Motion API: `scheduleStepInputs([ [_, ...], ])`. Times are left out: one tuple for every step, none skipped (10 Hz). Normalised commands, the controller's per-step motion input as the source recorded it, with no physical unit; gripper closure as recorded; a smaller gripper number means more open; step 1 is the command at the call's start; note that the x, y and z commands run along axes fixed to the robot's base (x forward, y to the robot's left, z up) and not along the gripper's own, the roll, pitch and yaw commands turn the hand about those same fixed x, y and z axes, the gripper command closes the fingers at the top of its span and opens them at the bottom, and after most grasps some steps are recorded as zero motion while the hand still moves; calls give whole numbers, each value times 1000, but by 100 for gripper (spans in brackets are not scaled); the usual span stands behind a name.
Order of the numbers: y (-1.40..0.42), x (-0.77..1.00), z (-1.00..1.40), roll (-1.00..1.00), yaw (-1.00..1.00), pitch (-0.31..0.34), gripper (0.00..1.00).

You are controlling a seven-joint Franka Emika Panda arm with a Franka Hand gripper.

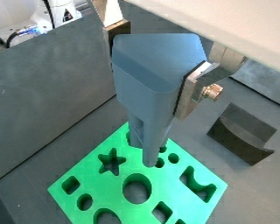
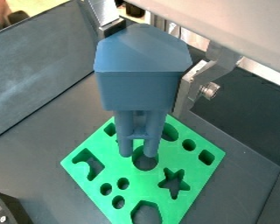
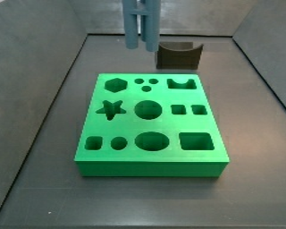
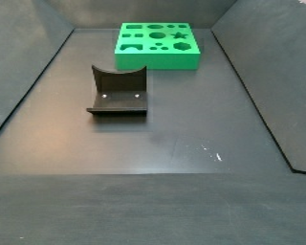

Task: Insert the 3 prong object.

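My gripper (image 1: 154, 74) is shut on the 3 prong object (image 1: 150, 83), a pale blue-grey bar held upright between the silver fingers (image 1: 196, 86); both wrist views show this (image 2: 140, 74). Its prongs (image 2: 137, 140) point down over the green block with shaped holes (image 2: 113, 144), near the small round holes, and I cannot tell from the wrist views whether they touch. In a side view the prongs (image 3: 139, 27) hang above the far edge of the green block (image 3: 170, 125), clear of it. The gripper itself is out of view in both side views.
A dark U-notched block (image 3: 178, 55) stands on the floor behind the green block, and also shows in another side view (image 4: 118, 93) and a wrist view (image 1: 241, 131). Grey walls enclose the floor (image 4: 182, 182). The green block (image 4: 156, 59) sits in front of the dark block.
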Motion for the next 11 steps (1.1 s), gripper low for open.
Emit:
scheduleStepInputs([
  [-34, -37, -71, 0, -111, -41, 100],
  [97, 243, -403, 0, -937, -11, 100],
  [0, 0, -469, 0, -1000, -4, 100],
  [0, 0, -469, 0, -1000, -3, 100],
  [0, 0, -403, -34, -1000, -44, 100],
  [109, 0, -337, -206, -717, -147, 100],
  [429, -31, -371, -291, -349, -160, 100],
  [586, -103, -400, -336, -169, -171, 100],
  [697, -154, -409, -341, -57, -171, 100],
  [714, -177, -429, -273, -74, -133, 100],
  [557, -117, -469, -146, -317, -63, 100],
])
